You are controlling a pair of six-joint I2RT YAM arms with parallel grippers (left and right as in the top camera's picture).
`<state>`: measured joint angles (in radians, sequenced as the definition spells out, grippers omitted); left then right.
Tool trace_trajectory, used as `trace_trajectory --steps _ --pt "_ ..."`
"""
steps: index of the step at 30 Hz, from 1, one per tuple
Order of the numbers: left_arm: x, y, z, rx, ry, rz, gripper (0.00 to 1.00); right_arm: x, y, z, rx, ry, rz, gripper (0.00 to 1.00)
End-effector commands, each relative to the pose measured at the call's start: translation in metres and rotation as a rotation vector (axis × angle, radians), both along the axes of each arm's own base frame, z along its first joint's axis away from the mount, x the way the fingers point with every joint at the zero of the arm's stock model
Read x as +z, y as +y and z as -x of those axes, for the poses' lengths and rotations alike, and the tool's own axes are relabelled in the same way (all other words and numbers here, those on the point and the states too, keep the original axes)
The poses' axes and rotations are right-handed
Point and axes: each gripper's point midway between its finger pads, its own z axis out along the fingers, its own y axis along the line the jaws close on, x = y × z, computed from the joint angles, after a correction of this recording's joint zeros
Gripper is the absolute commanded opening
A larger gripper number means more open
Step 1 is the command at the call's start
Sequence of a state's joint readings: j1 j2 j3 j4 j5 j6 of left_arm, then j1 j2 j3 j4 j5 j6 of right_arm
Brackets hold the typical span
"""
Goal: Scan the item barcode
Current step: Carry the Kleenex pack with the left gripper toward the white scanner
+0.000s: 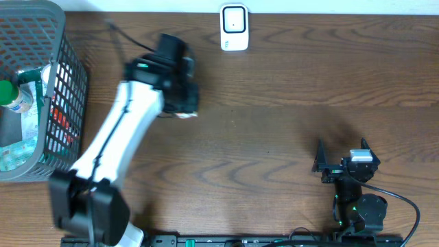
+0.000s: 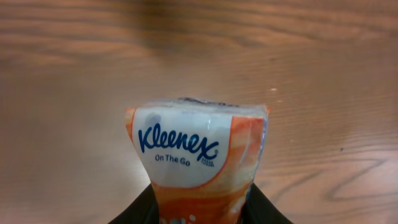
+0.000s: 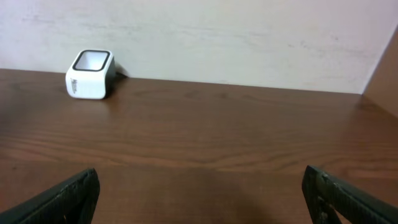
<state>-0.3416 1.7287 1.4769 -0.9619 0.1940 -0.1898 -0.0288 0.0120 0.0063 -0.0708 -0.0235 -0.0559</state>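
A grey mesh basket (image 1: 67, 86) sits far left, the left gripper (image 2: 200, 214) pinches a glossy, soft-cornered orange-and-white Kleenex pack (image 2: 198, 152) over the grained wooden table (image 1: 274, 137), short of the boxy white scanner (image 1: 234, 27), and the right gripper (image 3: 199, 205) gapes wide.

A small white scanner (image 3: 91, 74) with a dark-rimmed window on top sits on the brown wooden tabletop (image 3: 217, 137), close to the pale wall (image 3: 236, 37). The right pincer (image 3: 199, 196) is well apart from the scanner, nearer the camera. Its two dark fingers (image 3: 68, 196) are spread wide, with bare tabletop between them.
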Motion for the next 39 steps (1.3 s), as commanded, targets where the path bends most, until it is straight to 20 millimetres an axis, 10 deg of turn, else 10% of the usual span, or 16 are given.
trace_trajectory --steps 1,15,25,31,39 --pt "-0.021 -0.03 -0.001 -0.046 0.006 -0.017 0.29 -0.001 -0.001 0.0 -0.004 0.002 0.004 0.99" --pt "-0.099 -0.11 0.014 -0.211 0.023 -0.114 0.4 -0.001 -0.001 0.0 -0.004 0.002 0.004 0.99" --pt "-0.08 -0.117 0.008 -0.214 -0.015 -0.091 0.68 -0.001 -0.001 0.0 -0.004 0.002 0.004 0.99" --pt "-0.046 -0.12 0.005 -0.211 -0.078 -0.052 0.11 -0.001 -0.001 0.0 -0.004 0.002 0.004 0.99" --pt "-0.073 -0.112 0.024 -0.227 0.003 -0.101 0.09 -0.001 -0.001 0.0 -0.004 0.002 0.004 0.99"
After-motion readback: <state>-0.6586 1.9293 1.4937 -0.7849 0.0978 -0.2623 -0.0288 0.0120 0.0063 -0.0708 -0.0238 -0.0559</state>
